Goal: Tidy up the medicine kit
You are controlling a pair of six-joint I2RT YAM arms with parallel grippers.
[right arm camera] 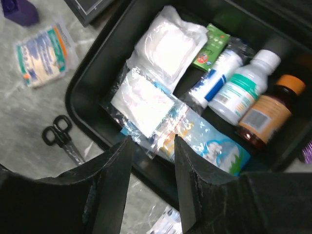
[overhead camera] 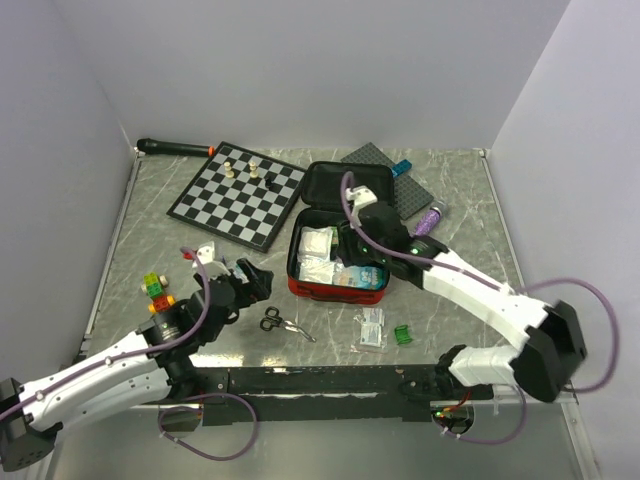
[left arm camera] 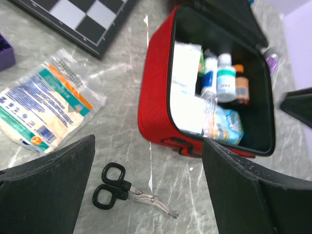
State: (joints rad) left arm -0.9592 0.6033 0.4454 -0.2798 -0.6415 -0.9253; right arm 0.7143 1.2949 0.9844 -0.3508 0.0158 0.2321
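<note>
A grey marbled table (overhead camera: 150, 240) carries everything. At its far left lies a black-and-white chessboard (overhead camera: 238, 195) with a few pieces standing on it. Just to the right of the board is the medicine kit (overhead camera: 335, 292), a red fabric case at the table's centre, its black-lined lid (overhead camera: 345, 180) thrown back toward the far wall.

The right gripper (right arm camera: 150, 146) hangs low over the near half of the open kit. Its fingers are set to a narrow gap, and a crinkled edge of clear packet (right arm camera: 146, 105) shows in that gap; whether either finger touches it is hard to say. The left gripper (left arm camera: 147, 146) hovers over bare table just left of the kit, fingers spread wide and holding nothing.

Inside the kit, white gauze pads (right arm camera: 168, 46) fill the left part, with a blue-and-white bag (right arm camera: 214, 146) along the near wall. At the right lie a white bottle (right arm camera: 243, 87), an amber bottle (right arm camera: 265, 114) with an orange cap, and a white-and-blue tube (right arm camera: 214, 80).

A printed dressing packet (left arm camera: 44, 109) lies on the table left of the kit. Black-handled scissors (overhead camera: 280, 322) lie flat near the kit's front-left corner, apart from it. Small sachets (overhead camera: 372, 328) lie in front of the kit.
</note>
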